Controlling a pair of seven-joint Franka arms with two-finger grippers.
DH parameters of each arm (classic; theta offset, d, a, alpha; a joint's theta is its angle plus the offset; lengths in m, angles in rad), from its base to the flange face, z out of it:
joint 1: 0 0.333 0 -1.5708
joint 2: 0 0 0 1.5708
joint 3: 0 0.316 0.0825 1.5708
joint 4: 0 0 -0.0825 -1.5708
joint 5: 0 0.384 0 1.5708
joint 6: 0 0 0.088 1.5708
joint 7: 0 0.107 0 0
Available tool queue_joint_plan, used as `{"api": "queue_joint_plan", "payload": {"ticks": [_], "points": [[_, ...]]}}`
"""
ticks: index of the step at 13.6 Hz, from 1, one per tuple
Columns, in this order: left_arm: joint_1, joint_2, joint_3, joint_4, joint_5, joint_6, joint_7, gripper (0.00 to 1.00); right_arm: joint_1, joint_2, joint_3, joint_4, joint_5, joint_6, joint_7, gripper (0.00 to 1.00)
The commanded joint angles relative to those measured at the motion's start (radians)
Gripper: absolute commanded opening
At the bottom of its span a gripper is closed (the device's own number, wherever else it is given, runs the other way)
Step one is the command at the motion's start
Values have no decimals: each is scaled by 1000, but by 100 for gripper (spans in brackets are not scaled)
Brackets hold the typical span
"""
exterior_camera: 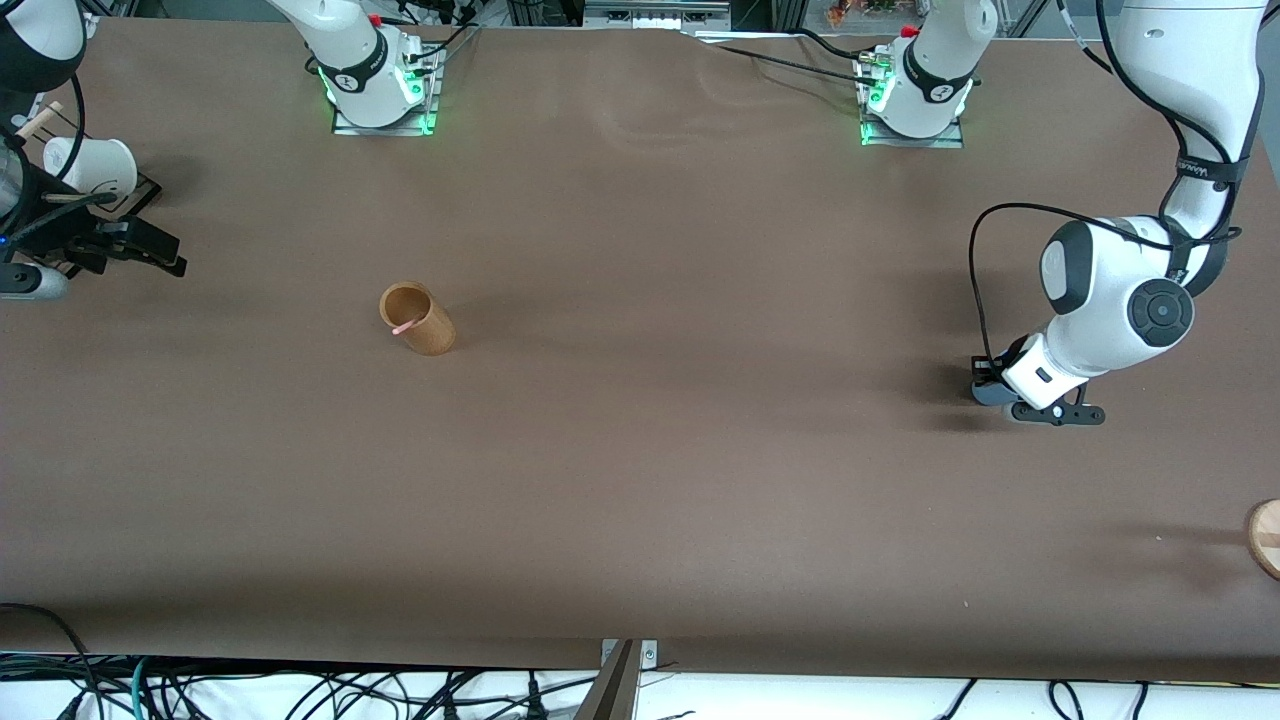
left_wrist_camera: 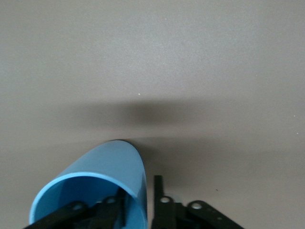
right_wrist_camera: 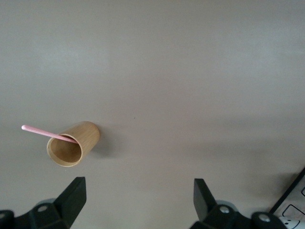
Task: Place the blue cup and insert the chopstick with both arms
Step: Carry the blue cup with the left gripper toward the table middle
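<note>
In the left wrist view the blue cup (left_wrist_camera: 107, 171) shows its bright blue inside. My left gripper (left_wrist_camera: 138, 196) is closing on its wall, with one finger inside the cup and one outside. In the front view this gripper (exterior_camera: 1045, 408) is low over the table at the left arm's end, and the hand hides most of the cup. The pink chopstick (exterior_camera: 404, 327) leans in the brown wooden cup (exterior_camera: 417, 318), which stands toward the right arm's end. The right wrist view shows the chopstick (right_wrist_camera: 45, 133) and that cup (right_wrist_camera: 72, 144). My right gripper (exterior_camera: 150, 250) (right_wrist_camera: 138, 191) is open and empty.
A white cup (exterior_camera: 92, 165) and a pale wooden stick (exterior_camera: 38, 122) are by the table's edge at the right arm's end. A round wooden piece (exterior_camera: 1265, 535) lies at the edge at the left arm's end. The robot bases stand along the table's back.
</note>
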Motion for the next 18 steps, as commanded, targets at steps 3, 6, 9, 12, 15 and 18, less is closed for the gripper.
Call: {"api": "queue_joint_plan", "payload": {"ticks": [3,6,9,12,15,18], "points": [[-9,-34,4,56,10,-91,7,0,-1,22,-5,28,15,-32,3,100],[-73,-53,-3,167,10,-204,-26,0,0,25,-4,28,14,-32,1,100],[-183,-51,-8,227,10,-231,-163,0,-1,31,-5,29,14,-31,1,100],[-314,-34,-6,271,10,-238,-319,0,-1,33,-5,29,15,-31,3,100],[-446,7,-6,316,-4,-246,-483,0,-1,33,-5,29,14,-31,1,100],[-553,84,-6,404,-52,-246,-618,0,-1,33,-7,29,14,-31,1,100]]}}
